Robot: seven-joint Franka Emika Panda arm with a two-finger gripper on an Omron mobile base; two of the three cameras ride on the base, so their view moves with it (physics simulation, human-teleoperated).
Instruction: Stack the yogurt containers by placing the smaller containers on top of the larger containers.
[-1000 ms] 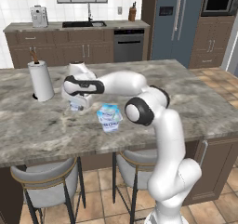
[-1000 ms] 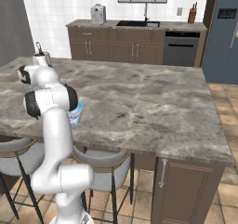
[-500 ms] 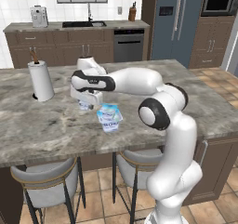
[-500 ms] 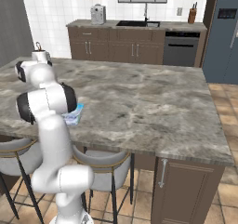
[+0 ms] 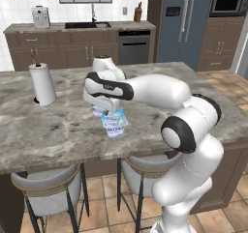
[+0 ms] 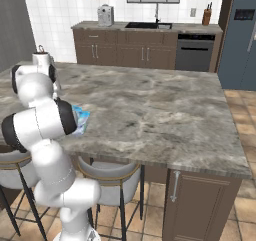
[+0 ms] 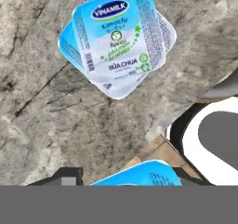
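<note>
Swinging right, your arm has carried a small yogurt cup [image 7: 135,174] in the jaws; the larger tub [image 7: 118,39] lies ahead, lid up, on the counter [image 5: 58,130].

Even, diffuse light across the kitchen in both base views; no single source evident, no hard cast shadows. Soft dark patches under the island counter [image 5: 58,130] overhang and beneath the stools [image 5: 48,198]. Mild sheen on the white arm [image 5: 160,89], brightest along its upper curves. Far tiled wall [image 6: 60,10] reads bright, almost washed out. Rendering is coarse: marble veins smeared, edges slightly soft, far cabinets low in detail. Hand view is sharpest on the yogurt tub [image 7: 118,37] lid, print legible; stone around it blurred and blotchy. No visible lens bending at edges.
</note>
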